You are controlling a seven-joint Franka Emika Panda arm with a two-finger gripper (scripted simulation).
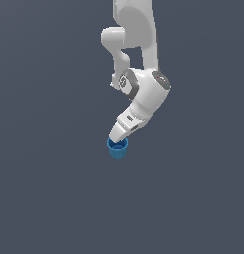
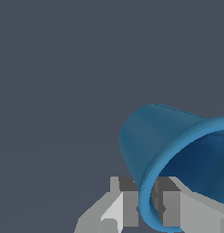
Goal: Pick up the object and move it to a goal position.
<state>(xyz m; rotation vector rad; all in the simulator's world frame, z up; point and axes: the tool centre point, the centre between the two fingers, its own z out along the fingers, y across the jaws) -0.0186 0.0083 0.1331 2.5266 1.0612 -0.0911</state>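
**benchmonkey:** While the Panda arm was tilted down over the plain grey floor, where was it in the task? From the exterior view I couldn't tell if it had the blue cup or was just hovering over it.

**simtinkerer:** Wrist view settled it for me. The gripper had one finger outside the cup's wall and the other inside the mouth, with the thick rim lip running between them. So the jaws were pinching the cup by its rim, not spread and not pressed together on nothing. The cup sat right at the fingertips, just under the hand, mouth facing roughly up in the exterior view.

**benchmonkey:** Lifted already, or on the ground?

**simtinkerer:** Honestly couldn't tell. No shadow or contact line to go by. My guess was the grasp step was done and the carry was in hand or about to be.

**benchmonkey:** And the goal?

**simtinkerer:** No marker showed in either view. Next move, I'd say, called for keeping that pinch firm and carrying smoothly. A grip on one wall of a tapered cup looked like it could let the thing swing or slip if the arm jerked.
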